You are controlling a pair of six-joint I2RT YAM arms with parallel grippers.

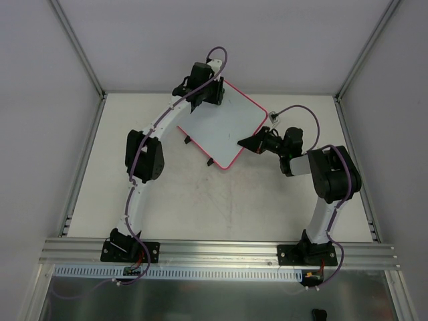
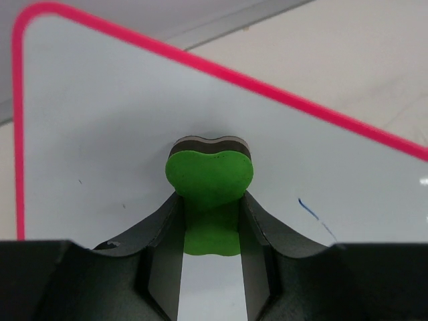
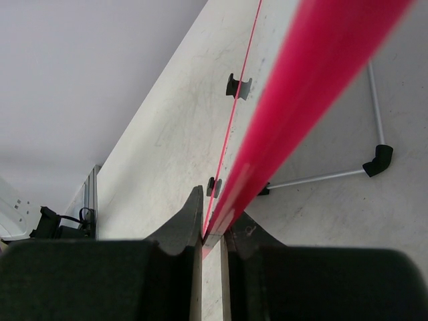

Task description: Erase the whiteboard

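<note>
The whiteboard [image 1: 224,127], white with a thin pink-red frame, lies tilted at the middle back of the table. My left gripper [image 1: 200,99] is at its far left corner, shut on the green bone-shaped eraser [image 2: 208,180], which presses on the white board surface [image 2: 100,120]. A short blue pen stroke [image 2: 309,208] shows right of the eraser. My right gripper [image 1: 249,142] is shut on the board's right edge; in the right wrist view the pink frame [image 3: 294,107] runs out from between the fingers [image 3: 190,221]. Two black clip feet [image 1: 198,151] sit on the near edge.
A thin wire stand leg with a black foot [image 3: 378,159] lies on the table under the board. Aluminium posts and grey walls bound the table on the left [image 1: 80,53], right [image 1: 364,53] and back. A rail [image 1: 214,251] runs along the near edge.
</note>
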